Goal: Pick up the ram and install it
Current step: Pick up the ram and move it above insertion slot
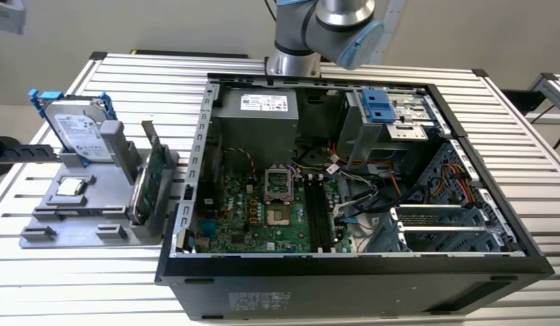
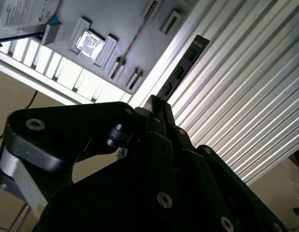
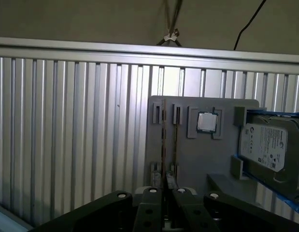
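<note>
Tool: my tool [image 3: 164,187] is narrow, fingers drawn together on the ram, held above the grey holder [image 3: 197,154].
Ram: the ram [image 3: 176,137] is held in my tool's fingers, lifted clear of the holder.
Case: the open computer case [image 1: 353,285] sits on the worktop [image 1: 126,75] beside the holder.

I see an open computer case [image 1: 353,288] on the slatted counter [image 1: 71,285]. Just beside the case sits a grey holder tray [image 1: 98,204]. On it, a green card [image 1: 144,197] stands on edge nearest the case, a small chip [image 1: 71,187] lies flat farther off, and a silver hard drive [image 1: 81,129] with blue rails stands upright.
</note>
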You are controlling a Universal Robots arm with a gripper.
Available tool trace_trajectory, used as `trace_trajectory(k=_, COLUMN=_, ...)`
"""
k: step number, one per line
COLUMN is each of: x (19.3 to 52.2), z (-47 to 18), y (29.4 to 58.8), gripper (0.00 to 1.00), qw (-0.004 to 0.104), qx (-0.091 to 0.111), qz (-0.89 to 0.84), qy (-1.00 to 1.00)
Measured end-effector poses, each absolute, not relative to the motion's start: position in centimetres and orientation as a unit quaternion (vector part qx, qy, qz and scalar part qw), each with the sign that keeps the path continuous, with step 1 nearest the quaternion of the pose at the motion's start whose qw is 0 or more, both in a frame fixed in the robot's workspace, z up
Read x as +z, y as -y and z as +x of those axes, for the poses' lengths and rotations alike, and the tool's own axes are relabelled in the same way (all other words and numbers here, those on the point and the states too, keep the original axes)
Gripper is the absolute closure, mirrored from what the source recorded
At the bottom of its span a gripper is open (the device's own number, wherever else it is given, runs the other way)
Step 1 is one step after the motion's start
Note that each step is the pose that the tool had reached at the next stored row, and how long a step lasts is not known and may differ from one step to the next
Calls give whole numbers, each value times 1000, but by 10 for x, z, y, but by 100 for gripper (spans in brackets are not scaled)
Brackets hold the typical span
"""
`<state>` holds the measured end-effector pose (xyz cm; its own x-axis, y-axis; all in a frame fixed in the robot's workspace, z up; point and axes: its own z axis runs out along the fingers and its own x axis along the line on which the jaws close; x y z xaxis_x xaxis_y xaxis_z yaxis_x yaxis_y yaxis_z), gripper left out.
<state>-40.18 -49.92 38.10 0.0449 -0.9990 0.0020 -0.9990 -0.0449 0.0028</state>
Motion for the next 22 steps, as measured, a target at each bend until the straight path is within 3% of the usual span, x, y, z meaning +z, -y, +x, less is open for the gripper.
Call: trace_trajectory(k=22, x=396, z=-403, y=499, gripper=100, qw=2, qx=0, qz=723, qy=691)
